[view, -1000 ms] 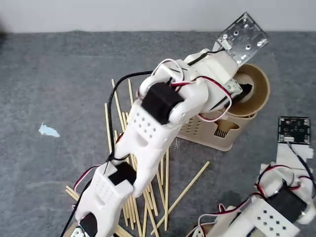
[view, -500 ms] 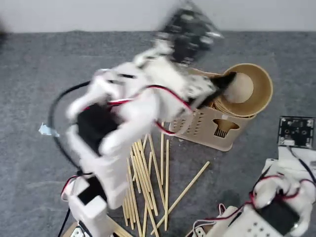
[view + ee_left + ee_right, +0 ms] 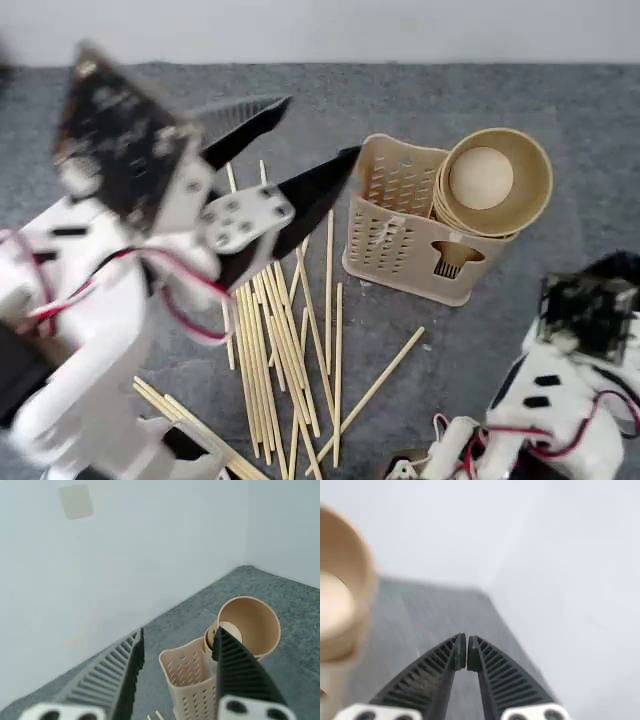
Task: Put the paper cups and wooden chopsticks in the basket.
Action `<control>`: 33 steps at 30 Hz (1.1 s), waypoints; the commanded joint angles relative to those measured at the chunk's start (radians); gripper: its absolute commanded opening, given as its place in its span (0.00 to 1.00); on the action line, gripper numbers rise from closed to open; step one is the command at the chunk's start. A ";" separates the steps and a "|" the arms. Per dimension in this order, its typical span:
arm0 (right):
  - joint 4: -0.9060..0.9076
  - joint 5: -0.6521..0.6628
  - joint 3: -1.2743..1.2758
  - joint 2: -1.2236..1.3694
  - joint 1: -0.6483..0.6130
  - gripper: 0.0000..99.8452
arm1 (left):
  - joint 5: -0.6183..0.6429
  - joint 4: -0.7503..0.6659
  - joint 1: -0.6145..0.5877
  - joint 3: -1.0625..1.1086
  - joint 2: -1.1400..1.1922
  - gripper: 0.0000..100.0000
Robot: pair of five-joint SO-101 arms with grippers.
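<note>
- Hovering over the loose wooden chopsticks (image 3: 290, 350), the left gripper (image 3: 320, 127) gapes wide, empty.
- Fingers pressed together, the right gripper (image 3: 466, 639) holds nothing.
- Stacked paper cups (image 3: 490, 180) sit in the basket (image 3: 395, 240); chopsticks lie beside it.

Left end effector (image 3: 318, 128) gapes wide, upper left of frame. Right end effector (image 3: 466, 642) is closed tight, its arm (image 3: 560, 400) at lower right.
</note>
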 commanded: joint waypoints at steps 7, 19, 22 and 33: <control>-0.027 -0.009 -0.269 0.298 -0.326 0.04 | 0.008 -0.014 -0.213 0.331 -0.313 0.21; -0.286 -0.009 -0.328 0.564 -0.417 0.04 | 0.006 -0.015 -0.410 0.564 -0.451 0.21; -0.348 -0.009 -0.328 0.645 -0.417 0.04 | 0.006 -0.017 -0.410 0.625 -0.468 0.21; -0.521 -0.005 -0.347 0.937 -0.410 0.04 | 0.006 -0.017 -0.410 0.777 -0.555 0.21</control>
